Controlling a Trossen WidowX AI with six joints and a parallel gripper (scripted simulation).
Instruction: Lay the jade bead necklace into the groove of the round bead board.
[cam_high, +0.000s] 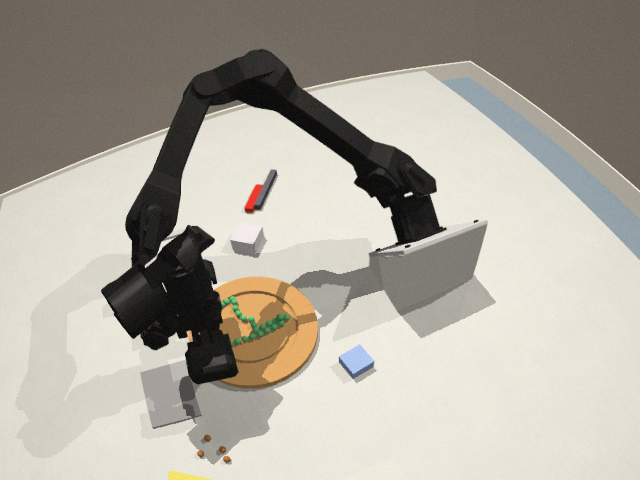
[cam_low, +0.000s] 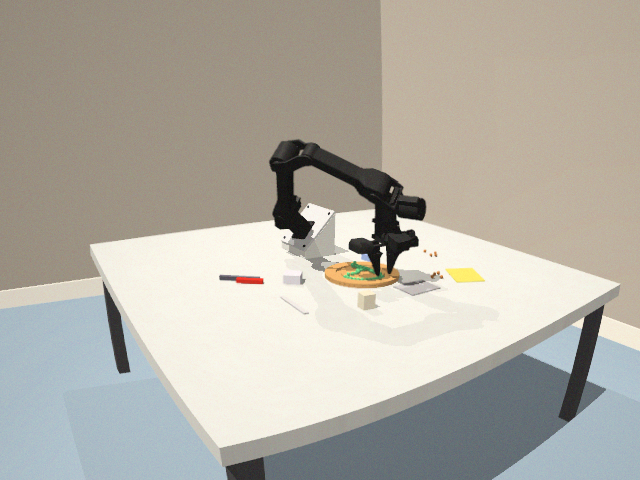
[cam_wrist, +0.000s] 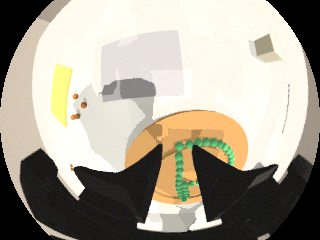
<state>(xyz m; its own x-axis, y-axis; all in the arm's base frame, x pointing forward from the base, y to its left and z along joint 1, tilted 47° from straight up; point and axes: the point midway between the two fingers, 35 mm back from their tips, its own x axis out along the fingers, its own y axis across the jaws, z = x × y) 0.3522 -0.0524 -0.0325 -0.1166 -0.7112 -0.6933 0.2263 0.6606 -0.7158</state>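
The jade bead necklace (cam_high: 263, 329) (cam_low: 356, 266) (cam_wrist: 179, 157) lies on the round bead board (cam_high: 306, 343) (cam_low: 361, 284) (cam_wrist: 231, 126). In the wrist view, part of it curves along the far and right side, while another part runs fairly straight across the middle into a bunch. The top view shows the bunched strands crossing inside the ring groove. My gripper (cam_low: 384, 273) (cam_wrist: 178, 146) is partly open, low over the board, with its tips on either side of a stretch of beads but not shut on it. The fingers hide some beads, and its body hides the board's left part in the top view.
A grey sheet (cam_high: 168, 395) (cam_low: 416, 287) (cam_wrist: 142, 62) lies beside the board. Loose brown beads (cam_high: 222, 449) and a yellow sheet (cam_low: 465, 274) (cam_wrist: 61, 95) lie beyond. A blue block (cam_high: 356, 360), white block (cam_high: 247, 239), beige cube (cam_low: 366, 300), thin stick (cam_low: 293, 304) and red bar (cam_high: 253, 198) also lie around.
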